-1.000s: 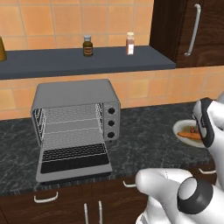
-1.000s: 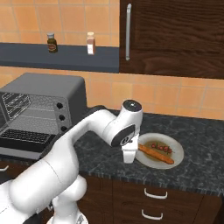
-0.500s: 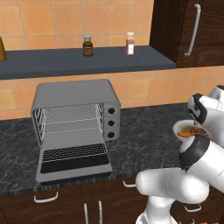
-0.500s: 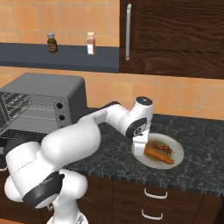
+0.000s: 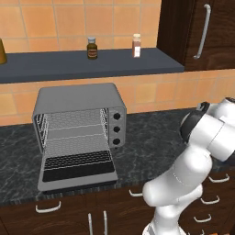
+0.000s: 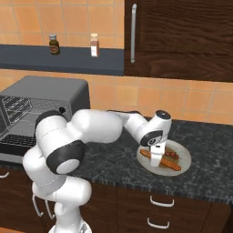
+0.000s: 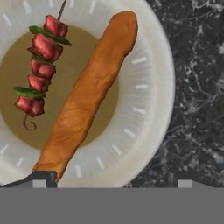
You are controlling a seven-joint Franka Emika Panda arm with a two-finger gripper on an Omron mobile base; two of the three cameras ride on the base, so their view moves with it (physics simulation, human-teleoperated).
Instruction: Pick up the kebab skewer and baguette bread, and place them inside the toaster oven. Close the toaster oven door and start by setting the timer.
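I hold the hand spread wide and empty just above the plate, where the baguette bread runs diagonally away from my fingertips (kebab skewer beside it), one tapered end nearest.

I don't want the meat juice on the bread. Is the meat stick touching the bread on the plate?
Apart. The hand view shows a strip of plate between the skewer and the bread.
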